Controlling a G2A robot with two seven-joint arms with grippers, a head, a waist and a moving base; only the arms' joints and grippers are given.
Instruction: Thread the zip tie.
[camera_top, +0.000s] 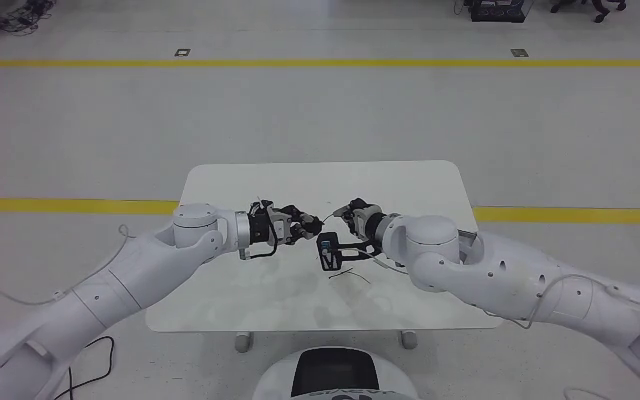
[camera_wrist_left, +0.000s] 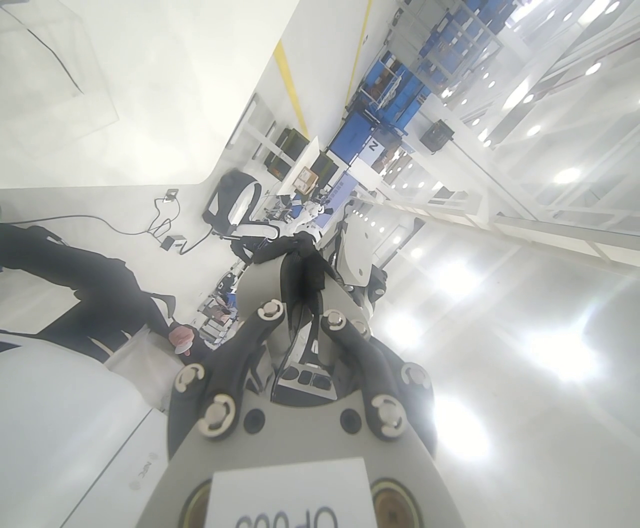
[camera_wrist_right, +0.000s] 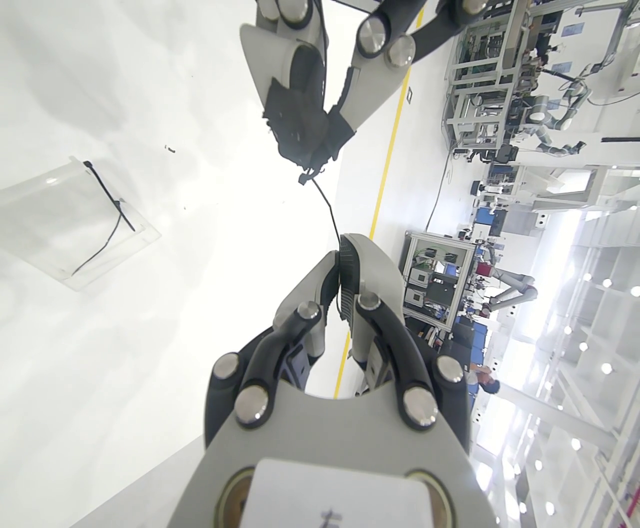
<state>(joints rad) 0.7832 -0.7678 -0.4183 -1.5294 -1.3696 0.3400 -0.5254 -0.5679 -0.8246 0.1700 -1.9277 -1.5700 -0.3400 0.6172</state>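
As they meet tip-to-tip, left end effector (camera_wrist_right: 310, 145), right end effector (camera_wrist_right: 340, 252) clamp zip tie (camera_wrist_right: 327, 207)

The zip tie (camera_wrist_right: 327, 206) is a thin black strap held in the air near the centre of the top view frame. Slightly curved, it spans from the right end effector (camera_wrist_right: 340, 260), which pinches one end, to the left end effector (camera_wrist_right: 320, 135), which grips its small head.
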